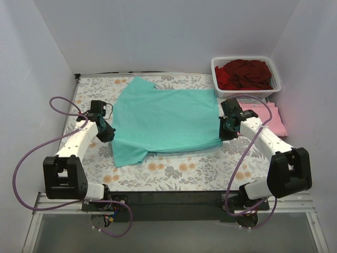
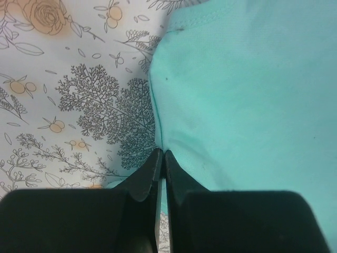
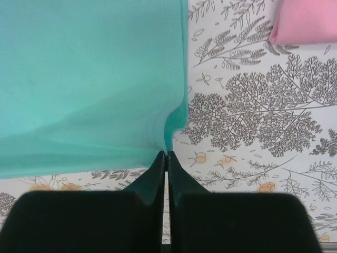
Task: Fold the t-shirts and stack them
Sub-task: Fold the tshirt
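The teal-green t-shirt (image 1: 163, 118) lies spread across the middle of the table, its near part lifted. My left gripper (image 1: 108, 132) is shut on the shirt's left edge, seen pinched at the tips in the left wrist view (image 2: 162, 153) against the teal cloth (image 2: 247, 95). My right gripper (image 1: 225, 130) is shut on the shirt's right near corner, pinched at the tips in the right wrist view (image 3: 167, 154) below the teal cloth (image 3: 89, 79). A folded light pink t-shirt (image 1: 271, 118) lies at the right, its corner also in the right wrist view (image 3: 308, 21). Dark red t-shirts (image 1: 245, 74) fill the basket.
The white lattice basket (image 1: 274, 71) stands at the back right corner. The table (image 1: 179, 171) has a floral cloth. Purple cables loop beside both arms. White walls close in the left, back and right sides.
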Motion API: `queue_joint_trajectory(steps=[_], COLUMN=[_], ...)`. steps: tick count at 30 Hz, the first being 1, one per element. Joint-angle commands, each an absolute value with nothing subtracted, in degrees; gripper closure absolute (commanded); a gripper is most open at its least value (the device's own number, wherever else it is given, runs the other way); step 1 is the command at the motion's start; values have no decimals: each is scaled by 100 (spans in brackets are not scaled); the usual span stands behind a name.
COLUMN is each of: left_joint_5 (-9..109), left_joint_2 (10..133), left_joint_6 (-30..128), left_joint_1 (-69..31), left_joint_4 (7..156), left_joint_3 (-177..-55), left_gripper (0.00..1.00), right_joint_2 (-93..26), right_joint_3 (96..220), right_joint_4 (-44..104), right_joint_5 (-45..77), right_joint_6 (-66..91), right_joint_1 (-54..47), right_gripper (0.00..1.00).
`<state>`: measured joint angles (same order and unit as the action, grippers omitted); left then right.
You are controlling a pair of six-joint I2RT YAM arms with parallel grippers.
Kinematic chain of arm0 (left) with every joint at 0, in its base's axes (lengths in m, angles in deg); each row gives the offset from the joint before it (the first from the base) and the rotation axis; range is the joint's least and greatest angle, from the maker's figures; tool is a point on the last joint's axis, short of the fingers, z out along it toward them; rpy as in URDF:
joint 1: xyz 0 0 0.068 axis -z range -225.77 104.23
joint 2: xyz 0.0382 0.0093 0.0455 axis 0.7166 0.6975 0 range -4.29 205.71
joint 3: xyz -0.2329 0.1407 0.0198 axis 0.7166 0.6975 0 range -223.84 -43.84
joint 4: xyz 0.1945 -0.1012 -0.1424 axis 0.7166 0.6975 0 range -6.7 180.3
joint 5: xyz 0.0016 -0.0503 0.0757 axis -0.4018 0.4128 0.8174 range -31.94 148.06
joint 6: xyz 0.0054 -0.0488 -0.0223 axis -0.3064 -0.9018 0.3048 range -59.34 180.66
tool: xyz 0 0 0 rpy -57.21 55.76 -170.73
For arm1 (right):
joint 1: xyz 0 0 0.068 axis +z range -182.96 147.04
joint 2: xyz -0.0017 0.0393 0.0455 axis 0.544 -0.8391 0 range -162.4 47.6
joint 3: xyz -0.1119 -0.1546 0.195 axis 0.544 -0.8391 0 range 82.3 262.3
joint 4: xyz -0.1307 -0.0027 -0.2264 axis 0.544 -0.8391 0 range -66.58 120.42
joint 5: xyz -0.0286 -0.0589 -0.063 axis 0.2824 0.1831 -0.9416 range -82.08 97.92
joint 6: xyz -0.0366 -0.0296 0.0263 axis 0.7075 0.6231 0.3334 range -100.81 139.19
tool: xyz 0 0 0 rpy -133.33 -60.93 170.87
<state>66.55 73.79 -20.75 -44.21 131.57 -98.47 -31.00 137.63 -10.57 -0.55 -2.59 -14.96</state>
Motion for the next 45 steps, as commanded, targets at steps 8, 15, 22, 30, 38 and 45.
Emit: queue_joint_trajectory(steps=[8, 15, 22, 30, 38, 45], left_joint_5=[6816, 6816, 6869, 6957, 6913, 6781], left_joint_2=[8113, 8509, 8878, 9431, 9626, 9775], left_joint_6=[-1924, -1924, -1915, -1915, -1862, -1721], left_joint_1=[-4446, -4446, -4454, -4542, -4569, -4569], left_joint_4=[13305, 13269, 13243, 13050, 12971, 12813], left_joint_3=[-10712, -11186, -11503, -11749, -12030, -12109], left_gripper=[100, 100, 100, 100, 100, 100], right_joint_2=[-4248, -4801, -5162, -5689, -6050, -6191], right_joint_3=[15137, 15770, 16245, 16738, 16932, 16888], right_joint_4=[-1203, -1203, -1194, -1185, -1142, -1001], right_joint_5=[10, 45, 168, 309, 362, 379], right_joint_6=[320, 531, 627, 671, 706, 751], right_joint_1=[-1696, -1881, -1934, -2004, -2153, -2250], right_gripper=[99, 99, 99, 99, 99, 99])
